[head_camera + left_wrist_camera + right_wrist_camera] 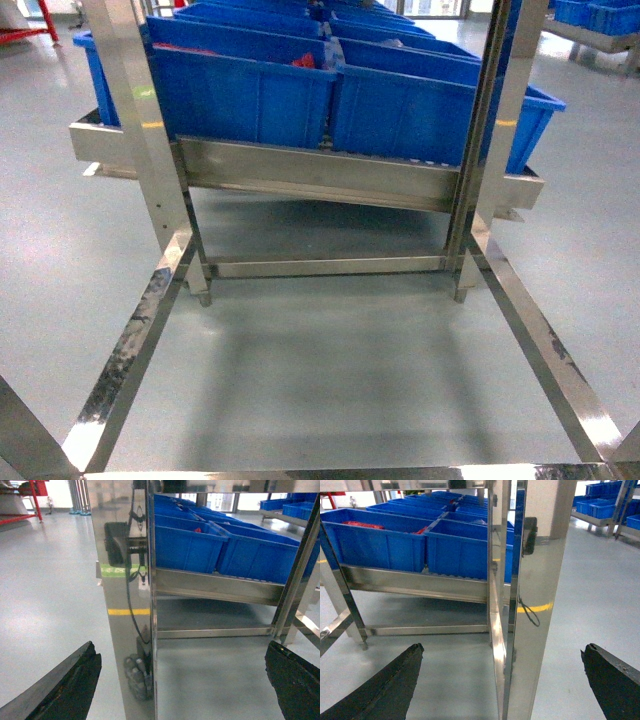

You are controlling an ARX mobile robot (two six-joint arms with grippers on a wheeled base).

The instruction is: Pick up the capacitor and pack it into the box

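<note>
Nothing of the job looks done from where I sit, as far as these views show. Starting at the left, my left gripper (180, 690) hangs spread wide with nothing between its dark fingers (65, 687), and a shiny steel post (127, 605) stands just ahead of it. Through that camera I see grey floor (50, 580) with a yellow line reflected in the post, and beyond it the blue crates (187, 547) on their shelf.

In the middle, the head camera looks down into the steel rack (330, 175) with its open lower frame (130, 350) lying on bare floor. Blue crates (245, 100) sit side by side on the sloped shelf, and something red shows in one of them, too small for me to name. I cannot make out a capacitor anywhere, and the pink box with the white lid is not in any of my three views.

On the right, my right gripper (502, 687) is likewise spread and empty, one finger (382, 687) at each lower corner, with another steel upright (512, 605) close in front and more blue crates (385, 542) behind.

My reading: I am still at the approach. Finding the part, picking it, locating the box and packing all remain.
</note>
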